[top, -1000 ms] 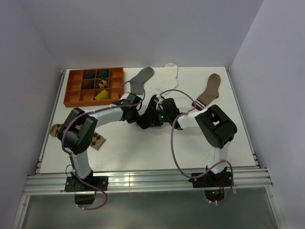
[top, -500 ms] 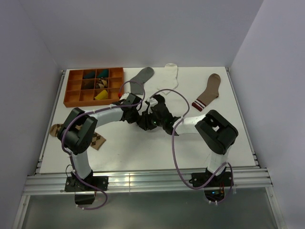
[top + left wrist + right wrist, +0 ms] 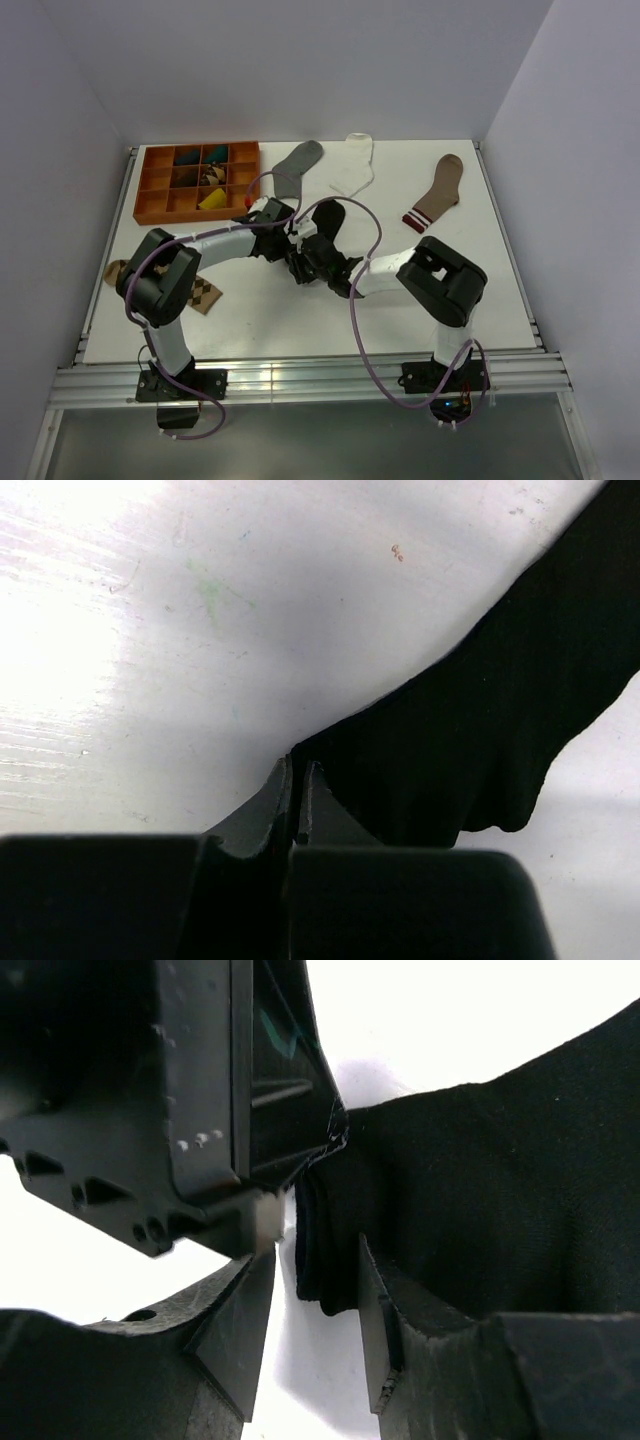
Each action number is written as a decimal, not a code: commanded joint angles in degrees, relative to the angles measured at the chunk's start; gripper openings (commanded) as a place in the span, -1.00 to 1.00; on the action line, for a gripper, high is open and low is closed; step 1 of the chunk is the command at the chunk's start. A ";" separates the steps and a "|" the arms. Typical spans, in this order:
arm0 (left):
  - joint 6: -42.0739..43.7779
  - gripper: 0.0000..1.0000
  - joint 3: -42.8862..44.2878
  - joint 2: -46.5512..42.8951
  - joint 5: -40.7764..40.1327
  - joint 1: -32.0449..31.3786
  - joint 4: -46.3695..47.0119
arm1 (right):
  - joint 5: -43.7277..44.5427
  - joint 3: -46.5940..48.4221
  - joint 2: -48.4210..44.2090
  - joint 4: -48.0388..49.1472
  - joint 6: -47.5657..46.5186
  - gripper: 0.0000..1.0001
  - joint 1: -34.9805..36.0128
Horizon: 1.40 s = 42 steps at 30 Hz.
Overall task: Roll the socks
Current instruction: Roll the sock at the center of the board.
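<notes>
Orange divided tray (image 3: 158, 181) of colourful bundles (image 3: 212, 199), perhaps socks; black sock (image 3: 500, 710) outside

At the frame centre the left hand (image 3: 291, 250) and the right hand (image 3: 312, 265) meet tip to tip, and both forearms bar the way across. Bare desk (image 3: 290, 320) lies free at lower centre and at right. The orange tray (image 3: 140, 205) blocks the upper left. The grey sock (image 3: 298, 166), the white sock (image 3: 355, 175) and the striped sock (image 3: 438, 190) line the upper edge.
</notes>
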 commanded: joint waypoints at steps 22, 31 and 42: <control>-2.34 0.14 -7.89 -15.68 -2.88 2.11 3.80 | -20.87 4.39 2.94 -11.22 9.77 -1.00 -6.72; -1.46 0.08 -19.93 -21.41 4.14 3.25 17.85 | -40.72 7.03 7.16 -11.58 19.00 -1.00 -13.93; -0.76 0.00 -31.26 -21.94 8.98 3.16 36.58 | -50.68 11.69 12.96 -13.86 24.63 -1.00 -18.16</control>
